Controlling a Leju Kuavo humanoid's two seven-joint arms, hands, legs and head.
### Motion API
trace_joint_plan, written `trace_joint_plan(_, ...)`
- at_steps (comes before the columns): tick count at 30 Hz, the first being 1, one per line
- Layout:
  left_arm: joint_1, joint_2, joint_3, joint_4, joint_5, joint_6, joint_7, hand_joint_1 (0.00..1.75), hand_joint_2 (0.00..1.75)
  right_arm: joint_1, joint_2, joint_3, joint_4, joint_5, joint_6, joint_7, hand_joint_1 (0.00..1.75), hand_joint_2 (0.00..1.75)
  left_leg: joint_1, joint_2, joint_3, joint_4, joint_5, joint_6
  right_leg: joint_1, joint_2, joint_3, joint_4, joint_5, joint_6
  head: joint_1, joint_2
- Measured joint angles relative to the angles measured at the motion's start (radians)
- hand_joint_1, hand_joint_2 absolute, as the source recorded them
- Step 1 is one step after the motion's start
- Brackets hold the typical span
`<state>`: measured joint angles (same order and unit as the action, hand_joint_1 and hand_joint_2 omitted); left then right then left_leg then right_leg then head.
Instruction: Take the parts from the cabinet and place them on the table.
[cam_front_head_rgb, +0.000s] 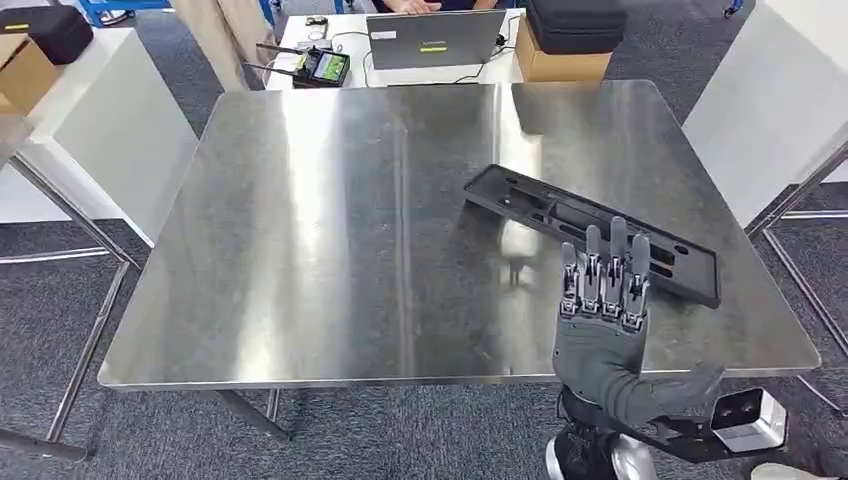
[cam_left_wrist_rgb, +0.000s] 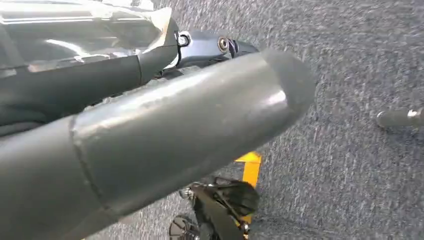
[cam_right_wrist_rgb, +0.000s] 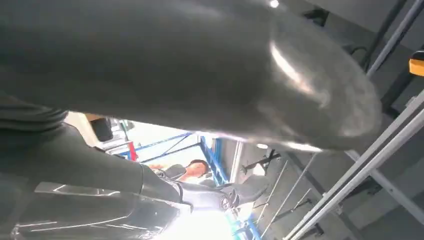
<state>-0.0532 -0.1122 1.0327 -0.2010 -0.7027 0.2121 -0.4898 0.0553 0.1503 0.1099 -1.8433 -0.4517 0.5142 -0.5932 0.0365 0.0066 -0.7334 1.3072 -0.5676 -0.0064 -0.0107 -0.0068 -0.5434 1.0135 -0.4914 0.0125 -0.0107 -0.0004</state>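
Right hand (cam_front_head_rgb: 603, 300) raised at the near edge of the brushed-steel tabletop (cam_front_head_rgb: 330, 230), palm side toward the head camera, fingers (cam_front_head_rgb: 610, 262) straight, side by side, holding nothing. Long flat black plastic part (cam_front_head_rgb: 590, 230) lies on the tabletop just beyond the fingertips, partly hidden behind them, running diagonally; contact with the fingers cannot be judged. Left hand (cam_left_wrist_rgb: 125, 125) hangs over grey carpet (cam_left_wrist_rgb: 350, 75); thick thumb visible, finger spread unclear. Laptop (cam_front_head_rgb: 433, 40) on a far desk.
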Motion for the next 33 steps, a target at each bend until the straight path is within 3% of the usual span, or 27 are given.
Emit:
trace_joint_plan(1,0.0,0.0,0.0,0.0,0.001,0.002,0.0,0.0,0.0,-0.003,0.003,-0.003,0.003,0.001,0.0,0.004,0.0,0.0,-0.005,0.0,0.045,-0.066,0.031,0.011,0.005,0.001,0.001,0.0,0.0,0.0,0.0,0.0)
trace_joint_plan(2,-0.001,0.0,0.001,0.0,0.003,0.005,0.0,0.0,0.0,-0.01,0.008,-0.005,0.007,0.001,0.0,0.006,0.0,0.0,-0.012,-0.003,0.111,-0.175,0.072,0.027,0.009,0.002,0.003,0.0,0.0,0.0,0.0,0.0)
trace_joint_plan(3,-0.002,0.0,0.003,0.0,0.004,0.007,0.0,0.0,0.0,-0.014,0.011,-0.006,0.009,0.001,0.0,0.008,0.0,0.0,-0.018,-0.007,0.15,-0.243,0.084,0.04,0.009,0.003,0.004,0.0,0.0,0.0,0.001,0.0)
trace_joint_plan(4,-0.005,0.002,0.005,-0.001,0.008,0.008,0.0,0.0,0.0,-0.019,0.014,-0.007,0.013,0.002,0.0,0.011,0.0,0.0,-0.021,-0.007,0.16,-0.261,0.073,0.045,0.02,0.002,-0.001,0.001,0.001,0.002,0.003,0.0)
trace_joint_plan(7,-0.002,-0.001,0.012,-0.002,0.01,0.011,0.002,0.0,0.0,-0.03,0.017,-0.01,0.024,0.003,0.001,0.017,0.0,0.0,-0.034,-0.007,0.156,-0.266,0.082,0.048,0.01,0.0,-0.005,0.0,0.007,0.011,0.002,0.0)
trace_joint_plan(8,-0.003,-0.001,0.016,-0.001,0.012,0.011,0.003,0.0,0.0,-0.033,0.018,-0.01,0.027,0.004,0.002,0.018,0.0,0.0,-0.035,-0.006,0.156,-0.275,0.088,0.055,0.013,0.0,-0.005,-0.002,0.009,0.016,0.001,0.0)
trace_joint_plan(9,-0.004,-0.005,0.018,-0.001,0.012,0.013,0.003,0.0,0.0,-0.035,0.018,-0.011,0.03,0.004,0.002,0.018,0.0,0.0,-0.022,0.0,0.16,-0.291,0.101,0.061,0.019,0.0,-0.014,0.01,-0.004,0.017,0.003,0.0)
trace_joint_plan(10,-0.005,-0.005,0.019,-0.002,0.012,0.015,0.003,0.0,0.0,-0.037,0.018,-0.011,0.033,0.004,0.002,0.018,0.0,0.0,-0.025,0.0,0.159,-0.296,0.106,0.064,0.012,0.003,-0.03,0.037,-0.03,0.015,0.001,0.0)
trace_joint_plan(12,-0.007,-0.005,0.022,-0.002,0.012,0.018,0.005,0.0,0.0,-0.042,0.017,-0.013,0.04,0.004,0.002,0.019,0.0,0.0,-0.025,0.002,0.147,-0.296,0.111,0.069,0.009,0.005,-0.083,0.174,-0.106,0.005,0.01,0.0)
trace_joint_plan(13,-0.007,-0.005,0.024,-0.002,0.012,0.019,0.005,0.0,0.0,-0.041,0.016,-0.013,0.045,0.005,0.002,0.019,0.0,0.0,-0.025,0.003,0.141,-0.296,0.114,0.069,0.007,0.004,-0.11,0.246,-0.133,0.006,0.008,0.0)
trace_joint_plan(14,-0.007,-0.005,0.024,-0.002,0.012,0.019,0.005,0.0,0.0,-0.041,0.016,-0.013,0.051,0.005,0.002,0.02,0.0,0.0,-0.025,0.004,0.136,-0.295,0.118,0.068,0.005,0.004,-0.122,0.287,-0.142,0.014,0.01,0.0)
trace_joint_plan(15,-0.007,-0.006,0.024,-0.002,0.013,0.019,0.005,0.0,0.0,-0.042,0.015,-0.014,0.056,0.005,0.002,0.02,0.0,0.0,-0.025,0.004,0.131,-0.295,0.121,0.066,0.0,0.004,-0.109,0.276,-0.131,0.024,0.01,0.0)
trace_joint_plan(16,-0.007,-0.007,0.024,-0.002,0.013,0.019,0.005,0.0,0.0,-0.042,0.015,-0.014,0.059,0.005,0.002,0.02,0.0,0.0,-0.024,0.004,0.127,-0.295,0.124,0.063,-0.004,0.004,-0.074,0.222,-0.106,0.038,0.01,0.0)
trace_joint_plan(18,-0.007,-0.01,0.025,-0.002,0.013,0.019,0.004,0.0,0.0,-0.042,0.015,-0.014,0.062,0.008,0.002,0.02,0.0,0.0,-0.021,0.003,0.124,-0.293,0.129,0.055,-0.013,0.003,0.025,0.051,-0.047,0.059,0.01,0.0)
trace_joint_plan(19,-0.007,-0.01,0.025,-0.002,0.013,0.019,0.004,0.0,0.0,-0.043,0.015,-0.014,0.062,0.008,0.001,0.021,0.0,0.0,-0.023,0.003,0.121,-0.293,0.132,0.049,-0.016,0.003,0.057,-0.015,-0.046,0.059,0.01,0.0)
trace_joint_plan(20,-0.008,-0.01,0.025,-0.002,0.013,0.019,0.003,0.0,0.0,-0.042,0.016,-0.014,0.062,0.009,0.0,0.022,0.0,0.0,-0.026,0.002,0.117,-0.292,0.138,0.041,-0.002,0.011,0.071,-0.023,-0.036,0.046,0.008,0.0)
trace_joint_plan(22,-0.008,-0.01,0.025,-0.002,0.012,0.019,0.002,0.0,0.0,-0.04,0.016,-0.017,0.063,0.009,-0.003,0.022,0.0,0.0,-0.027,0.002,0.116,-0.292,0.148,0.031,0.001,0.01,0.056,-0.022,-0.033,0.041,0.008,0.0)
trace_joint_plan(23,-0.007,-0.01,0.026,-0.002,0.012,0.019,0.002,0.0,0.0,-0.04,0.016,-0.018,0.063,0.009,-0.007,0.022,0.0,0.0,-0.026,0.001,0.115,-0.292,0.152,0.026,-0.001,0.01,0.053,-0.022,-0.028,0.033,0.008,0.0)
trace_joint_plan(24,-0.007,-0.01,0.029,-0.002,0.012,0.019,0.002,0.0,0.0,-0.04,0.016,-0.019,0.063,0.01,-0.008,0.022,0.0,0.0,-0.02,0.001,0.109,-0.285,0.14,0.023,-0.025,0.008,0.05,-0.026,-0.02,0.019,0.007,0.0)
trace_joint_plan(25,-0.007,-0.01,0.029,-0.002,0.012,0.019,0.002,0.0,0.0,-0.041,0.016,-0.021,0.063,0.01,-0.009,0.022,0.0,0.0,-0.02,0.001,0.102,-0.262,0.111,0.018,-0.018,0.008,0.05,-0.026,-0.017,0.013,0.006,0.0)
trace_joint_plan(26,-0.007,-0.011,0.029,-0.002,0.011,0.018,0.002,0.0,0.0,-0.041,0.019,-0.021,0.063,0.01,-0.009,0.022,0.0,0.0,-0.019,0.0,0.079,-0.197,0.056,0.015,-0.016,0.006,0.043,-0.026,-0.012,-0.004,0.004,0.0)
trace_joint_plan(28,-0.007,-0.011,0.03,-0.002,0.011,0.018,0.001,0.0,0.0,-0.04,0.022,-0.022,0.064,0.01,-0.009,0.022,0.0,0.0,-0.017,-0.003,0.024,-0.041,-0.028,0.008,-0.007,0.004,0.03,-0.025,-0.004,-0.015,0.004,0.0)
trace_joint_plan(29,-0.007,-0.011,0.03,-0.002,0.011,0.018,0.001,0.0,0.0,-0.04,0.022,-0.024,0.064,0.01,-0.009,0.022,0.0,0.0,-0.016,-0.004,0.01,0.014,-0.045,0.005,-0.005,0.004,0.024,-0.025,0.001,-0.019,0.003,0.0)
trace_joint_plan(30,-0.007,-0.011,0.03,-0.002,0.011,0.018,0.001,0.0,0.0,-0.038,0.022,-0.025,0.065,0.01,-0.01,0.022,0.0,0.0,-0.016,-0.004,0.019,0.018,-0.036,0.006,-0.003,0.004,0.021,-0.024,0.003,-0.018,0.003,0.0)
trace_joint_plan(31,-0.007,-0.011,0.03,-0.002,0.011,0.018,0.001,0.0,0.0,-0.036,0.022,-0.027,0.065,0.01,-0.01,0.022,0.0,0.0,-0.015,-0.004,0.05,-0.022,-0.008,0.007,-0.002,0.004,0.018,-0.024,0.006,-0.019,0.003,0.0)
trace_joint_plan(33,-0.007,-0.011,0.03,-0.002,0.01,0.016,-0.001,0.0,0.0,-0.035,0.022,-0.029,0.065,0.01,-0.012,0.022,0.0,0.0,-0.015,-0.004,0.155,-0.182,0.062,0.014,-0.002,0.005,0.018,-0.021,0.008,-0.016,0.003,0.0)
